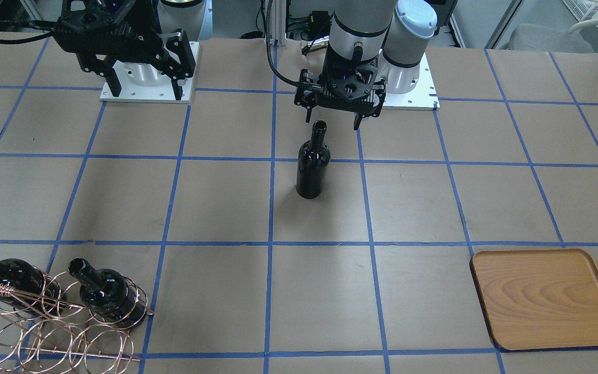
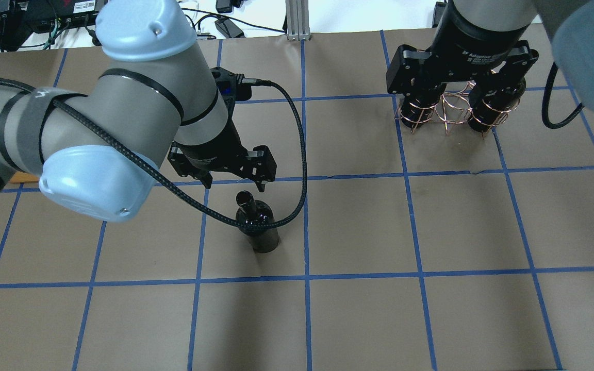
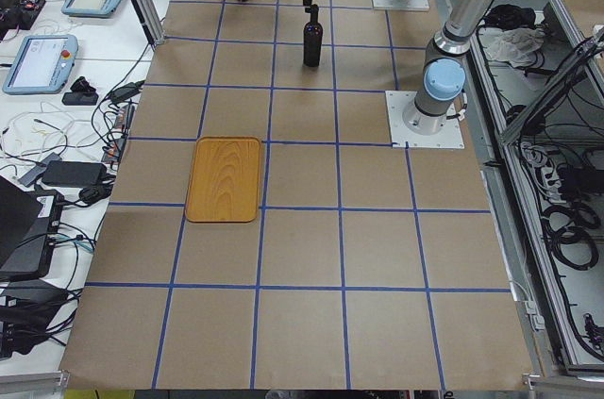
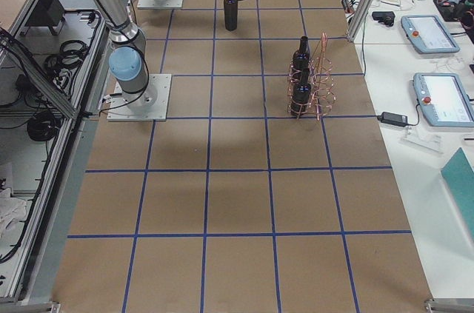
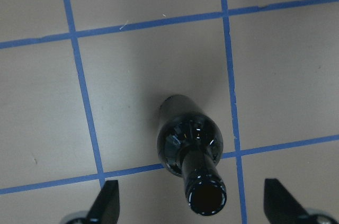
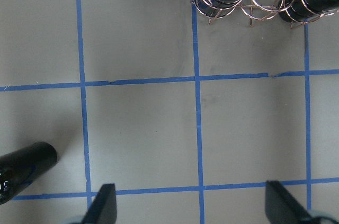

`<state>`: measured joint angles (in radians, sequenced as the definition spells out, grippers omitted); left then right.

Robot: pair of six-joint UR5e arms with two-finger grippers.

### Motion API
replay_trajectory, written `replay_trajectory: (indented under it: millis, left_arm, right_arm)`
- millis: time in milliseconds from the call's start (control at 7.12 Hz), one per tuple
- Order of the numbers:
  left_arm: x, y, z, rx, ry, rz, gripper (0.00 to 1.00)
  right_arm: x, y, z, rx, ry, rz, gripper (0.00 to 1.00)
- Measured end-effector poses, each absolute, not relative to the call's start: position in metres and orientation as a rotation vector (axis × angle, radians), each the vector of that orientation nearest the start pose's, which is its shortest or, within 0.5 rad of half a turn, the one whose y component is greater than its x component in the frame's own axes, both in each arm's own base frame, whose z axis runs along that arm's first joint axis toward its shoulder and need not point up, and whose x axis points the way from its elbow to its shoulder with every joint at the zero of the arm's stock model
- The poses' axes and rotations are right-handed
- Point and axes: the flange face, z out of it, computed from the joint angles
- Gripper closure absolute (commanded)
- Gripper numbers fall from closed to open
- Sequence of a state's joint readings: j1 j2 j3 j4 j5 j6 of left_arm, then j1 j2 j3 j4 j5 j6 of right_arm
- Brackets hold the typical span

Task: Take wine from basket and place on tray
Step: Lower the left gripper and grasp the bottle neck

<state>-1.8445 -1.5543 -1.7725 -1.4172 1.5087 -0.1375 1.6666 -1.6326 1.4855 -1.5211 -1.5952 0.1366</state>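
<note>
Risk: the glossy near-black glass wine bottle (image 1: pixel 313 169) is standing upright and unsupported on the brown paper-covered table (image 1: pixel 226 208), tall on a narrow base; a finger clipping its lipped mouth on the way down, or closing off-centre, would likely be toppling it; the smooth neck would likely be slipping under a light grip.

Position: the bottle is standing near the table's middle, somewhat toward the robot-side edge; the left gripper (image 1: pixel 333 120) is hovering over it, jaws spread wide, holding nothing; in the left wrist view the mouth is lying between the fingers, slightly off-centre, touching neither.

The right gripper (image 1: pixel 146 89) is hanging wide and empty high over the table, about midway between the robot's and the operators' sides.

The copper-coloured wire-ring basket (image 1: pixel 44 322) is holding two more bottles at the operators'-side corner on the robot's right; the orange-brown wood-grain tray (image 1: pixel 548 296) is lying bare near the opposite operators'-side corner.
</note>
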Motion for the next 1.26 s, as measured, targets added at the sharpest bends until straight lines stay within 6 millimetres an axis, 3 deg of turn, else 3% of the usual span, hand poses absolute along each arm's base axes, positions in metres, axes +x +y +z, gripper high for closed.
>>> replay_trajectory:
  millis: [281, 561, 702, 842, 982, 1263]
  left_arm:
    - [-0.266, -0.413, 0.39, 0.231, 3.182, 0.127, 0.18]
    - [-0.268, -0.414, 0.377, 0.23, 3.176, 0.163, 0.25]
    - [-0.269, -0.416, 0.373, 0.229, 3.174, 0.172, 0.42]
    - [-0.269, -0.417, 0.37, 0.228, 3.174, 0.18, 0.76]
    - [-0.269, -0.418, 0.369, 0.226, 3.174, 0.184, 1.0]
    - [-0.269, -0.419, 0.37, 0.226, 3.176, 0.182, 1.0]
  right_arm:
    - [0.161, -0.457, 0.561, 0.079, 3.151, -0.079, 0.0]
    - [0.16, -0.457, 0.563, 0.069, 3.151, -0.08, 0.0]
    - [0.16, -0.458, 0.564, 0.063, 3.151, -0.089, 0.0]
    - [0.159, -0.458, 0.564, 0.062, 3.151, -0.093, 0.0]
    - [0.159, -0.458, 0.564, 0.061, 3.152, -0.093, 0.0]
    - [0.159, -0.458, 0.564, 0.061, 3.151, -0.094, 0.0]
